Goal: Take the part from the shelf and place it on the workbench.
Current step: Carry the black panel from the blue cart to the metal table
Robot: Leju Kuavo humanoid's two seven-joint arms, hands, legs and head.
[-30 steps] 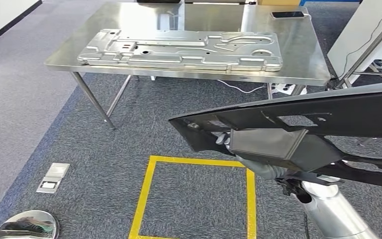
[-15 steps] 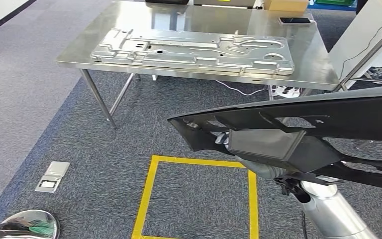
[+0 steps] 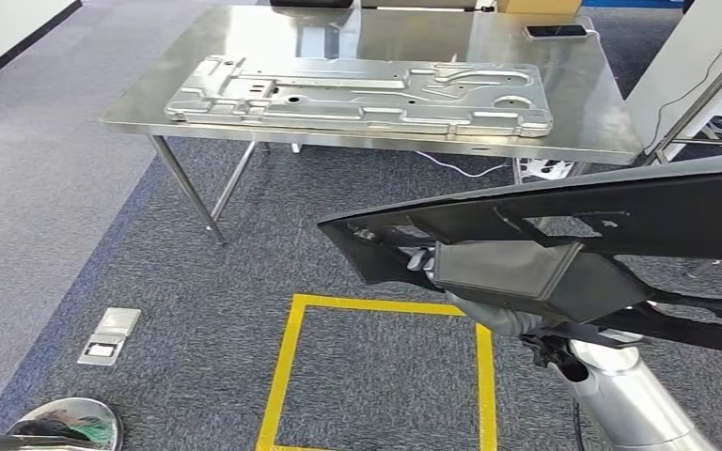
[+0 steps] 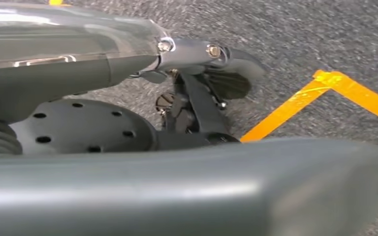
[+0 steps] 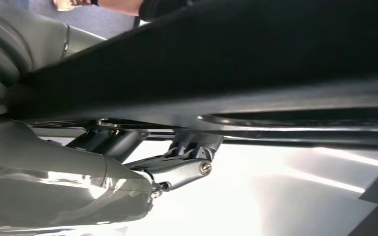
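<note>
We see the black part (image 3: 564, 221) held off the floor, well short of the bench (image 3: 573, 103); it lies across the right hand (image 3: 423, 263), whose fingers (image 5: 187, 167) press its underside, so that hand grips it; left hand (image 4: 202, 98) hangs over the carpet, its grip we cannot tell; a silver panel (image 3: 357, 94) lies on the bench.

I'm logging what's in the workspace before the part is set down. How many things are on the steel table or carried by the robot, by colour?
Silver: 1, the stamped metal panel lying on the table
Black: 2, the phone at the table's far corner and the large part held by the right hand
Total: 3
</note>
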